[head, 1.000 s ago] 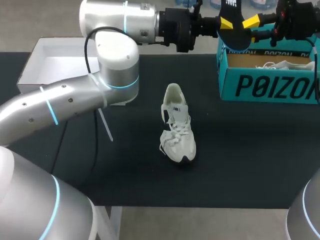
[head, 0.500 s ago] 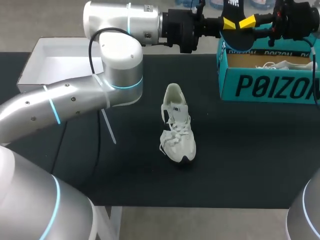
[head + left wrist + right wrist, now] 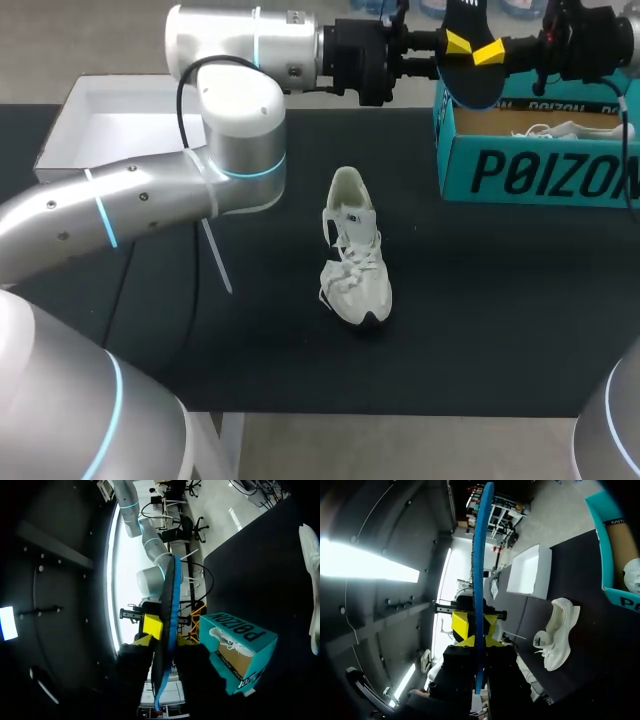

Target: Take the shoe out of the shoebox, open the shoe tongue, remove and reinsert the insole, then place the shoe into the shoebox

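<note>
Left gripper (image 3: 455, 43) and right gripper (image 3: 490, 50) meet tip to tip, each clamped on the same blue-edged insole (image 3: 468, 78), which stands on edge between them. Each wrist view shows the insole (image 3: 171, 595) running edge-on between that gripper's yellow fingers (image 3: 462, 625). Just below the grippers sits the teal shoebox (image 3: 540, 165) with one shoe inside. A pale sneaker (image 3: 352, 250) lies on the dark table, well below and nearer than both grippers.
</note>
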You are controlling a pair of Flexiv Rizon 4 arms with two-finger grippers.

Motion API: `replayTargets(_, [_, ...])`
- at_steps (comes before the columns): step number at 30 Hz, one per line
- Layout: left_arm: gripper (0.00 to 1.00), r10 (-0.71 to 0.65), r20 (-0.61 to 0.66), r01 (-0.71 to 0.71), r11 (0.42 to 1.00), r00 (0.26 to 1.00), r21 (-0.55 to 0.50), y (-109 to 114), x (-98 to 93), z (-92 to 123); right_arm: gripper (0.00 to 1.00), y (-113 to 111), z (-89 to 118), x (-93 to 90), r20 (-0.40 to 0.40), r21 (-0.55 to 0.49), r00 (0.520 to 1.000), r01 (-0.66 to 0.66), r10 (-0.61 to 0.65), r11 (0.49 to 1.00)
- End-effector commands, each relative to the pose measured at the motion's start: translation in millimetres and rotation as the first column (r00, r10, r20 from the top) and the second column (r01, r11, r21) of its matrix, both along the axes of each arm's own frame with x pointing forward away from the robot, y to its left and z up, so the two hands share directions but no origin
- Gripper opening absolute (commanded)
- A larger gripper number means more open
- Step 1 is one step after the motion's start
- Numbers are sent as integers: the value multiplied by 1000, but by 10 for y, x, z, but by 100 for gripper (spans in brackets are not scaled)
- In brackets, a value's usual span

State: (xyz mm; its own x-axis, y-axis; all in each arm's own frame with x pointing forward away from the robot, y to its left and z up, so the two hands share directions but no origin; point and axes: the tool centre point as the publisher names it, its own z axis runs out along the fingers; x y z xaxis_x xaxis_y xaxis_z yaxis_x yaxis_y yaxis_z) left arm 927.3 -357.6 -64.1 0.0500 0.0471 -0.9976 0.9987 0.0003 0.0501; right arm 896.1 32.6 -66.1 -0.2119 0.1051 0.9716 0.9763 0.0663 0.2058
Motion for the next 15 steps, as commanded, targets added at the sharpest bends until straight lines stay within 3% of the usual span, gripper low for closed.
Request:
replayTargets(1, [100, 7, -9, -7, 1000, 1000, 14, 94, -15, 9, 0, 14, -17, -3, 12, 8, 1000, 15, -15, 1000])
replayTargets(7, [100, 18, -62, -14, 998, 998, 68, 450, -82, 44, 0, -24, -27, 5, 22, 2, 999, 32, -32, 999])
replayTargets(15, [100, 4, -177, 29, 983, 984, 183, 982, -353, -14, 0, -24, -28, 33, 43, -7, 997, 57, -57, 998])
